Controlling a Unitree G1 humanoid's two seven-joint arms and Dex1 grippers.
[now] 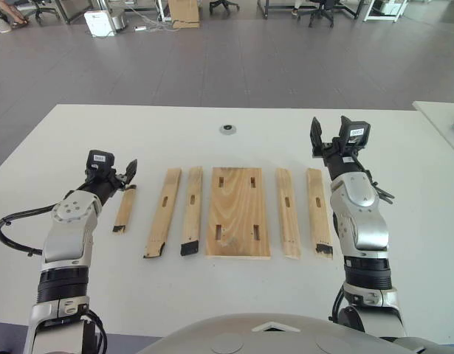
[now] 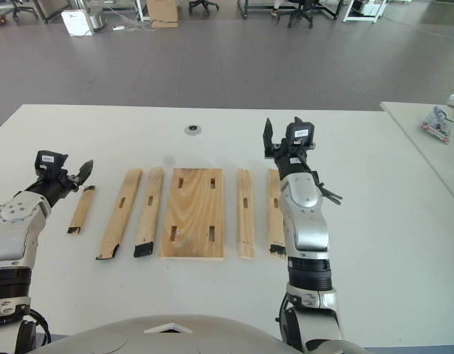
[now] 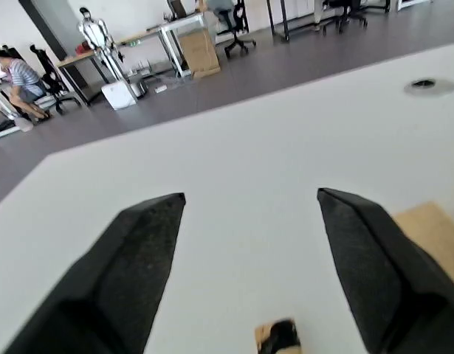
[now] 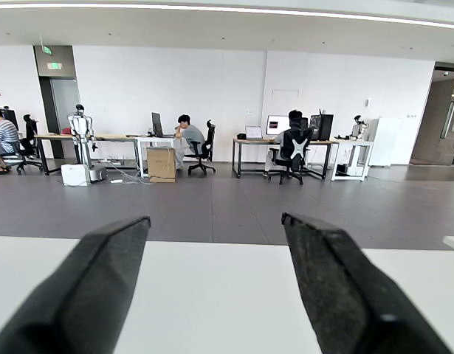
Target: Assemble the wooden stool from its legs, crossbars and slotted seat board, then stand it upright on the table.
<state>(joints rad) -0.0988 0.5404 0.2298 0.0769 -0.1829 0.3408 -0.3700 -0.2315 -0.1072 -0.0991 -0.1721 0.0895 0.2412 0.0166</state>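
The slotted seat board [image 1: 238, 211] lies flat at the middle of the white table [image 1: 212, 295]. Left of it lie two long pieces [image 1: 163, 211] [image 1: 191, 209] and a short crossbar [image 1: 125, 209]; right of it lie two more long pieces [image 1: 287, 211] [image 1: 318, 211]. My left gripper [image 1: 116, 171] is open, low over the far end of the short crossbar [image 3: 278, 338]. Raised above the far end of the rightmost piece, my right gripper [image 1: 330, 133] is open and holds nothing.
A small round grommet [image 1: 227, 129] sits in the table behind the seat board. A second table [image 1: 442, 118] stands at the right with a small packet [image 2: 438, 122] on it. Office desks and chairs are far behind.
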